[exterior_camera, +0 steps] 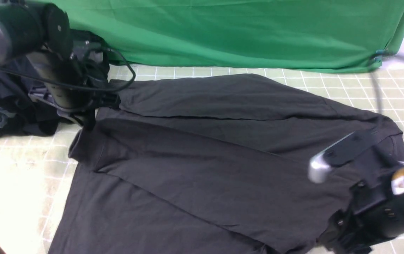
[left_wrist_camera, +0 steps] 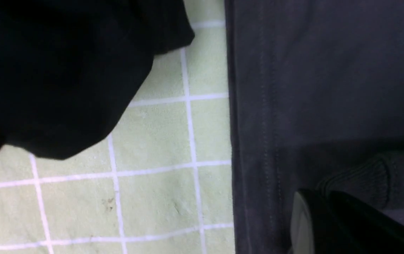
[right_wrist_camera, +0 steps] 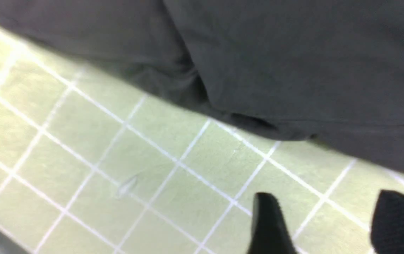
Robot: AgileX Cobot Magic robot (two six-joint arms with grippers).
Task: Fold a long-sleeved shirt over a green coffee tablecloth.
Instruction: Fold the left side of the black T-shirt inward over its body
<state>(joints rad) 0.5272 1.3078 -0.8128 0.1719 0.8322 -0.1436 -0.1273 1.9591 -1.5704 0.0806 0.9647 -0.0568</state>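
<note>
One long-sleeved shirt (exterior_camera: 205, 158) lies on the green coffee tablecloth (exterior_camera: 364, 88)

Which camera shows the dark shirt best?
The front view: the long-sleeved shirt lies spread over the tablecloth, almost wholly visible. The left wrist view shows a stitched edge of the shirt; the right wrist view, a blurred edge.

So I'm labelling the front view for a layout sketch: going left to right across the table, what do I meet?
dark clothes pile → left gripper → long-sleeved shirt → right gripper
</note>
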